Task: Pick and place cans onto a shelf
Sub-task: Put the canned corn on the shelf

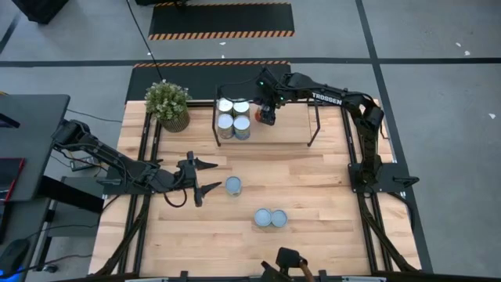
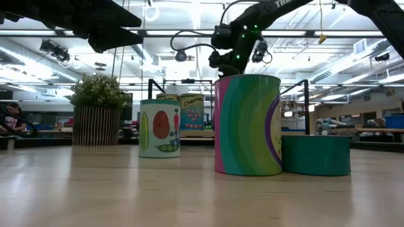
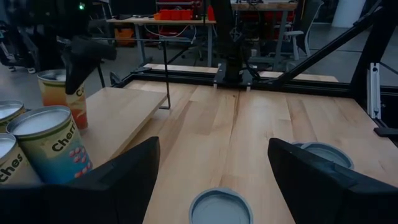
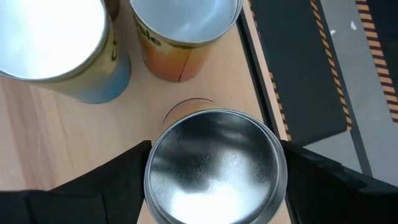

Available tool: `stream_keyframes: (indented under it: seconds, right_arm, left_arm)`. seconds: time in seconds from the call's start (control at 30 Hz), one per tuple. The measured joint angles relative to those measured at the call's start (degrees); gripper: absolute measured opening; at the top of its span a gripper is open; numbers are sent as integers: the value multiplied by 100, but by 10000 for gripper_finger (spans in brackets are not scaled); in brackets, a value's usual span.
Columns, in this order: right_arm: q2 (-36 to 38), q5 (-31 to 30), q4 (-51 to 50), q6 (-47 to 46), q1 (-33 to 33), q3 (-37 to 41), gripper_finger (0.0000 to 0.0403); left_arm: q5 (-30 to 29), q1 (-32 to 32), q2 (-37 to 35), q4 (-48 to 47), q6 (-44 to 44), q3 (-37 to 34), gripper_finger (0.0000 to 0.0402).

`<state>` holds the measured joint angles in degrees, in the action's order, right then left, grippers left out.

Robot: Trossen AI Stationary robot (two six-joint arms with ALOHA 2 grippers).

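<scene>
The right gripper (image 1: 268, 113) reaches over the low black-framed shelf with the light wood top (image 1: 290, 129), fingers closed against the sides of a round silver-topped tin can (image 4: 214, 165). Whether the can's base already rests on the shelf cannot be told.

The step in hand looks like the placing of a fifth can. Just past the fingertips stand an orange-sided tin (image 4: 180, 28) and a blue-sided tin (image 4: 50, 37), part of the group of four white-topped tins (image 1: 242, 125) on the shelf beside the hand. The shelf's edge runs close along the other side of the held can. So the next move probably calls for setting it down flat, opening, and rising straight up without nudging its neighbours.

Well away from that hand, the left gripper (image 1: 220, 175) waits high over the pale plank tabletop (image 1: 313, 204), fingers spread and empty. A single pale-topped tin (image 1: 233, 186) sits just ahead of it, with a touching pair of tins (image 1: 262, 218) farther off.

A leafy potted plant (image 1: 168, 104) stands beyond the shelf's far end. Around the table lies grey floor with a black hazard-striped mat (image 1: 221, 19); the low view shows a bright workshop hall.
</scene>
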<state>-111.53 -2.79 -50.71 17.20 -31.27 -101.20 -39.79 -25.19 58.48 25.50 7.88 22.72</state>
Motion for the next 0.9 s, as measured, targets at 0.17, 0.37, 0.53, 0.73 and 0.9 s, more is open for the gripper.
stream_keyframes:
  seconds: [0.17, 0.37, 0.53, 0.73, 0.9]
  right_arm:
    - [0, 72, 120, -70, -86, 136, 331]
    - [0, 98, 198, -233, -87, 231, 348]
    - [0, 101, 350, -628, -97, 233, 365]
    - [0, 83, 361, -844, -76, 195, 367]
    - [0, 90, 33, -811, -74, -282, 368]
  left_arm:
    - [0, -7, 0, 0, -4, 1, 304]
    - [0, -7, 0, 0, -12, 0, 304]
    - [0, -7, 0, 0, -15, 0, 304]
    - [0, -7, 0, -2, -13, 0, 304]
    - [2, -7, 0, -13, 0, 0, 304]
